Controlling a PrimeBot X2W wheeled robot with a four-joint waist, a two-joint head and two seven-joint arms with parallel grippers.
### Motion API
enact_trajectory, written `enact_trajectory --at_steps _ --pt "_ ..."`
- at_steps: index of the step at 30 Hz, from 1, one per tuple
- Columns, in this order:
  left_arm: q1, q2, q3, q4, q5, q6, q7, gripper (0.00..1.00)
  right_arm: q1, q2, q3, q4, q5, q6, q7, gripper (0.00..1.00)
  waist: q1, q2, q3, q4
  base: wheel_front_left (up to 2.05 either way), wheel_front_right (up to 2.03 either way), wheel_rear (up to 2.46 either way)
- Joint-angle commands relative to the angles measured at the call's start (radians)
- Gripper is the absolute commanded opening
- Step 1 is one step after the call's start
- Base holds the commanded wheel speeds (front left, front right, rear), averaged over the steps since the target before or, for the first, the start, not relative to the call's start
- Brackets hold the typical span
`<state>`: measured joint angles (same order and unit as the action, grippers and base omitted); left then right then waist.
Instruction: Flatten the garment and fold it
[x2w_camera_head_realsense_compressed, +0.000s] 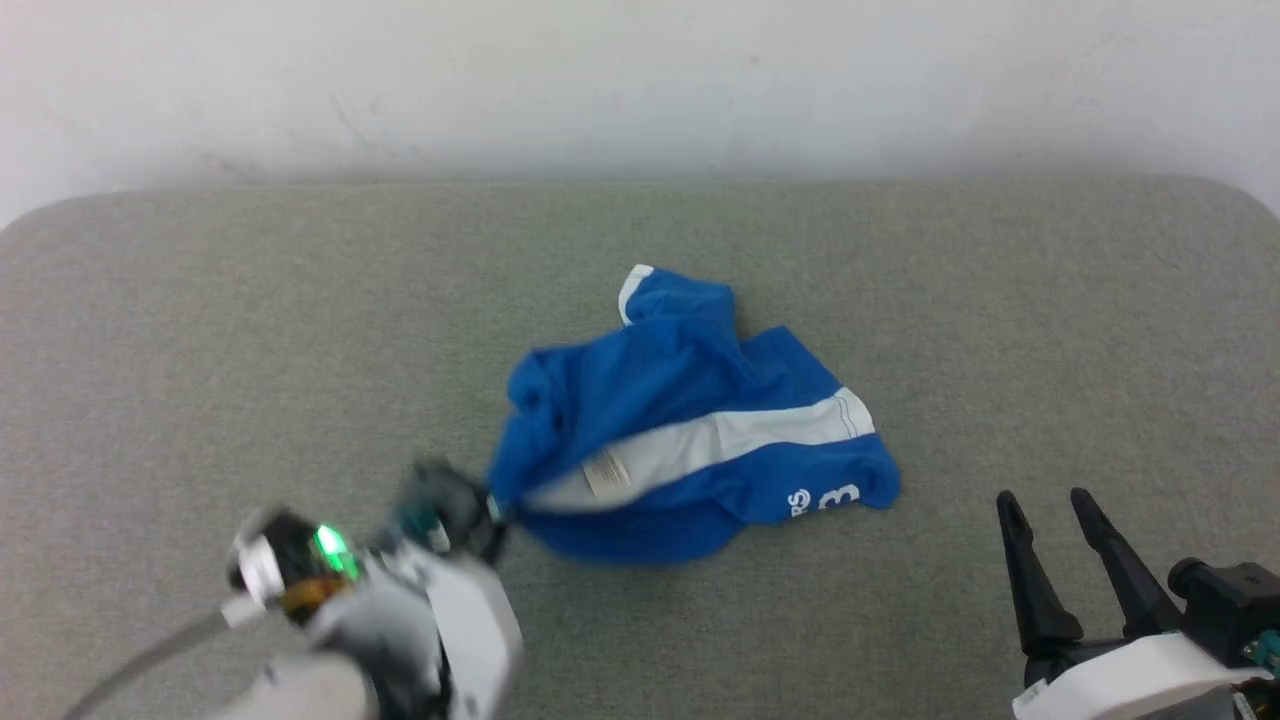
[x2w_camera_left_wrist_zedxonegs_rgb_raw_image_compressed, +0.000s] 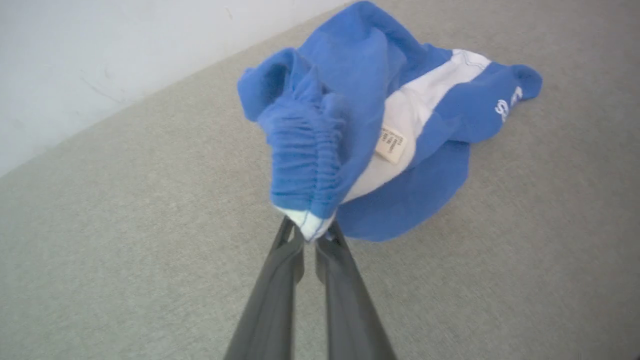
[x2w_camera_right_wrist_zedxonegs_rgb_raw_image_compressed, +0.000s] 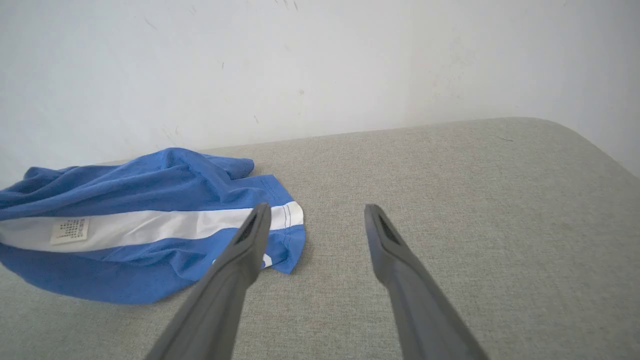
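Grey surface (x2w_camera_head_realsense_compressed: 250, 330): blue garment (x2w_camera_head_realsense_compressed: 680, 400), print "RS 3"; left jaws pinch it, right jaws wide.

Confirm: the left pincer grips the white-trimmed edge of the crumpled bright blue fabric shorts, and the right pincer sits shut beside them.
Wrong on one point: the right pincer is open, not shut, per the right wrist view. The left pincer does grip the bright blue fabric shorts.

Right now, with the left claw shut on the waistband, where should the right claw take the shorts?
Probably the leg hem of the shorts where the white stripe ends, from the robot's right: it lies flat and free, nearest the open right claw, opposite the left claw.
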<state>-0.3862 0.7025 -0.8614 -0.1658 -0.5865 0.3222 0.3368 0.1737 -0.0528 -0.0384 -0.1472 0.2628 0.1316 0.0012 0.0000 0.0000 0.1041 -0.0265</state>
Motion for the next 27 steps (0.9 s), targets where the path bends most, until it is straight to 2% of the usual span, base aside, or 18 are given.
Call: enact_trajectory --at_steps 1,4,8,13,14,15,18,23,27 --pt "0.058 0.009 -0.036 -0.033 0.02 0.017 0.015 0.0 0.011 0.003 -0.001 -0.002 0.003 -0.001 0.005 1.0 0.0 0.0 -0.015 0.016 0.0 0.0 0.0" --pt "0.133 0.003 -0.107 -0.052 0.03 0.022 0.042 0.0 0.016 0.003 0.0 -0.003 0.001 -0.001 0.011 1.0 0.0 0.0 -0.018 0.023 0.0 0.0 0.0" --pt "0.206 -0.042 -0.187 -0.004 0.02 0.004 0.058 0.0 0.015 0.003 0.003 -0.006 -0.002 -0.001 0.017 1.0 0.0 0.0 -0.019 0.028 0.0 0.0 0.0" --pt "0.245 -0.089 -0.218 0.08 -0.013 -0.021 0.045 0.0 0.014 0.003 0.006 -0.008 -0.004 -0.001 0.022 1.0 0.0 0.0 -0.024 0.028 0.0 0.0 0.0" --pt "0.251 -0.103 -0.211 0.087 -0.024 -0.021 0.026 0.32 0.016 0.003 0.006 -0.009 -0.004 -0.001 0.023 1.0 0.0 0.0 -0.027 0.028 0.0 0.0 0.0" --pt "0.259 -0.119 -0.195 0.084 -0.041 -0.016 0.0 1.0 0.019 0.003 0.004 -0.01 -0.005 -0.001 0.024 1.0 0.0 0.0 -0.029 0.029 0.0 0.0 0.0" --pt "0.246 -0.129 -0.133 0.033 -0.044 0.017 -0.079 1.0 0.03 0.003 -0.006 -0.016 -0.005 -0.001 0.027 1.0 0.0 0.0 -0.037 0.034 0.0 0.0 0.0" --pt "0.182 -0.098 -0.001 -0.078 -0.035 0.079 -0.166 1.0 0.04 0.003 -0.01 -0.025 0.002 -0.001 0.028 1.0 0.0 0.0 -0.041 0.04 0.0 0.0 0.0" --pt "0.084 -0.087 0.059 -0.043 -0.045 0.056 -0.163 1.0 0.028 0.003 -0.002 -0.029 0.007 -0.001 0.026 1.0 0.0 0.0 -0.027 0.041 0.0 0.0 0.0"
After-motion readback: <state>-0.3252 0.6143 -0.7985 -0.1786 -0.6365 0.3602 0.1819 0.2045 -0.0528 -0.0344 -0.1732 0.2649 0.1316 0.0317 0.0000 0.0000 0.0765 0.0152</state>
